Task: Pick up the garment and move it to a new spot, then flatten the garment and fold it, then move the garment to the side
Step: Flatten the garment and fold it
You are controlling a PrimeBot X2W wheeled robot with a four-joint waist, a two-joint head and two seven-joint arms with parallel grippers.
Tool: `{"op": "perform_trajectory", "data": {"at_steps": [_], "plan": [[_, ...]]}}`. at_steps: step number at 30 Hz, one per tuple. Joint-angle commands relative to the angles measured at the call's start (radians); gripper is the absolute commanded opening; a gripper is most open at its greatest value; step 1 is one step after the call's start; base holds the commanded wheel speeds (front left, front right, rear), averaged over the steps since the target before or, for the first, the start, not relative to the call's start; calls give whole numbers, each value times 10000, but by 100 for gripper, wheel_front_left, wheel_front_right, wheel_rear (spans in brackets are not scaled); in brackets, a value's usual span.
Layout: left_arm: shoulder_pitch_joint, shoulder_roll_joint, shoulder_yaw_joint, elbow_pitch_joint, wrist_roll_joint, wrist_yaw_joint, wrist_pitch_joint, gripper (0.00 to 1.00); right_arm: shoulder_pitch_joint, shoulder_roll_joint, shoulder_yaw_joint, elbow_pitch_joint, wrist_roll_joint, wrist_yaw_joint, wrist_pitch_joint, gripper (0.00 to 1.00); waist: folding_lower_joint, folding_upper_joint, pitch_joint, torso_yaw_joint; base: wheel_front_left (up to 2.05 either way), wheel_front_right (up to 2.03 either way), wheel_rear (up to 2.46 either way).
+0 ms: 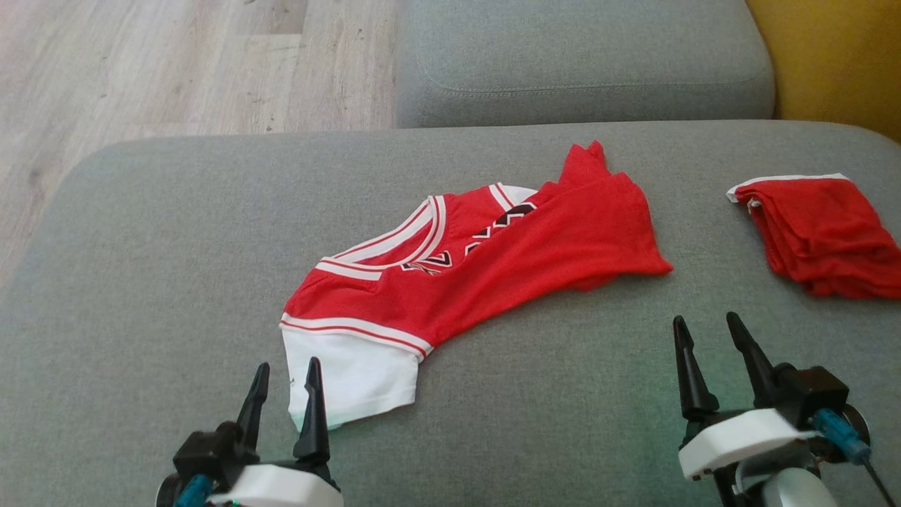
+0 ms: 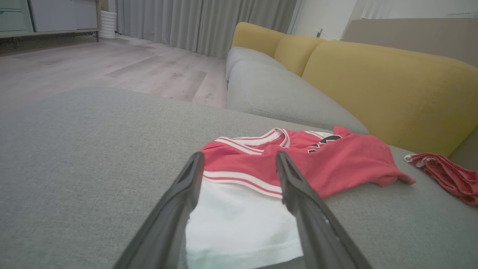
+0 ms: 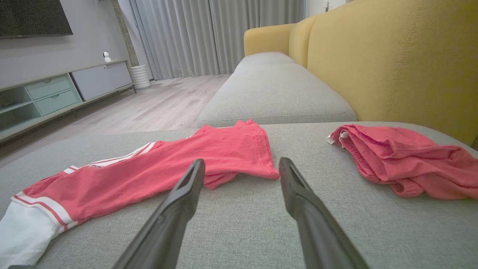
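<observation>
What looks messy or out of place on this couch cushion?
The red jersey lies diagonally, rumpled and folded over itself, hiding part of its lettering; its white sleeve sticks out by the left pincer. A second red garment sits bunched at the right.

Just ahead of our left gripper [image 1: 288, 363] we see the garment [image 1: 493, 260], soft matt knit cloth. Under it the cushion [image 1: 141, 282] is coarse woven fabric, and our fingers [image 1: 313, 408] look smooth dark plastic
</observation>
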Motion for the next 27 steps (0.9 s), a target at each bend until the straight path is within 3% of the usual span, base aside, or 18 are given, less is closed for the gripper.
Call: {"op": "perform_trajectory", "data": {"at_steps": [1, 11, 25, 26, 27], "plan": [[-293, 124, 382, -244, 36, 98, -99, 100, -295, -49, 276, -346, 79, 37, 34, 100, 0, 0, 7, -3, 0, 0, 0], [-351, 95, 290, 1097, -439, 192, 1103, 100, -339, -49, 431, -374, 77, 37, 90, 100, 0, 0, 372, -149, 0, 0, 0], [-1285, -271, 351, 2864, -891, -264, 1032, 100, -543, -49, 264, -519, -215, 37, 219, 100, 0, 0, 1110, -490, 0, 0, 0], [-1325, -297, 322, 2930, -896, -313, 1010, 96, -551, -49, 256, -521, -224, 37, 222, 100, 0, 0, 1129, -483, 0, 0, 0], [-1365, -321, 276, 2991, -900, -382, 1009, 70, -565, -49, 243, -514, -240, 37, 234, 100, 0, 0, 1146, -469, 0, 0, 0]]}}
